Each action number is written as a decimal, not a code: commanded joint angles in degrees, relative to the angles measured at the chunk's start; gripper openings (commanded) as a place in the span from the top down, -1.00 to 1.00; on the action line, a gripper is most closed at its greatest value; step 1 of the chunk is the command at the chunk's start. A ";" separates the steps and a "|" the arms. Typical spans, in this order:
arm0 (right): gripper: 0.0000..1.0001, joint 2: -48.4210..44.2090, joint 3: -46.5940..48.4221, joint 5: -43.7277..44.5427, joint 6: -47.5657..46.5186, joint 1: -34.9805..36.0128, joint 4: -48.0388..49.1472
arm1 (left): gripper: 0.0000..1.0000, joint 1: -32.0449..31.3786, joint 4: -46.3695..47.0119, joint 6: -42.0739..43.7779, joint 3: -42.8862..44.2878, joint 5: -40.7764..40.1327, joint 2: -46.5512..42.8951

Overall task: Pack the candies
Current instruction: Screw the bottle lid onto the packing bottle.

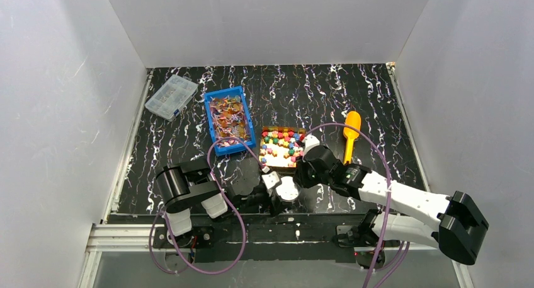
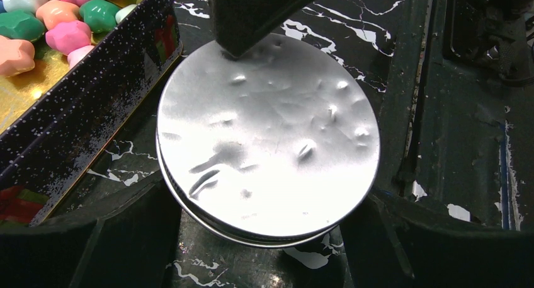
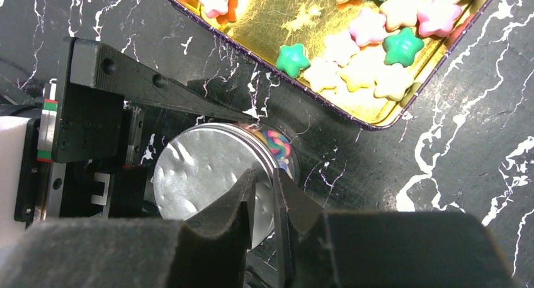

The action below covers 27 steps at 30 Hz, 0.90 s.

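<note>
Jar (image 3: 281,146) body is mostly hidden: only its dented silver lid (image 2: 267,137) and a strip of swirly multicolour label show, and the print is too small to read. In the top view both wrists crowd over the jar, and the right wrist covers the near right corner of the tin (image 2: 94,105). Left gripper (image 2: 264,231) has its jaws closed in against the jar's two sides, with the lid filling the gap between them; its fingertips are beside the jar, under the lid. Right gripper (image 3: 267,203) is nearly closed, pinching the lid rim, one finger on top and one outside. Candies (image 3: 352,48), star-shaped in pink, green, cream and orange, lie loose in the gold-lined tin just beyond the jar. The tin wall is dark and speckled with red-green print, unreadable. Wrapped candies (image 1: 228,115), orange-purple, are heaped in the blue bin (image 1: 208,111) to the left of the tin, single pieces not distinguishable. Orange scoop (image 1: 351,132) lies to the right of the tin, apart from it. Clear compartment box (image 1: 170,96) sits far left, contents too small to tell. Black marbled table (image 1: 315,92).
</note>
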 commanded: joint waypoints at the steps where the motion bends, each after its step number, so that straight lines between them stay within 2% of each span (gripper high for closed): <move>1: 0.55 -2.53 -2.05 -5.28 2.38 0.50 -4.52 | -0.09 0.33 -3.33 -0.02 -0.85 -5.68 -0.91; 10: 0.63 -8.85 -6.37 -9.84 7.89 1.27 -6.59 | -0.08 0.33 -4.30 0.46 -0.92 -9.73 -1.35; 17: 0.64 -10.68 -7.67 -10.72 13.11 6.00 -5.56 | -0.08 0.33 -4.59 0.59 -0.76 -10.55 -1.49; 23: 0.65 -10.21 -5.79 -5.08 16.71 12.83 -2.65 | -0.07 0.33 -4.92 0.46 -0.66 -10.25 -1.47; 27: 0.64 -10.11 -1.38 -0.35 16.55 14.82 -5.54 | -0.05 0.26 -4.94 0.25 -0.57 -10.05 -1.17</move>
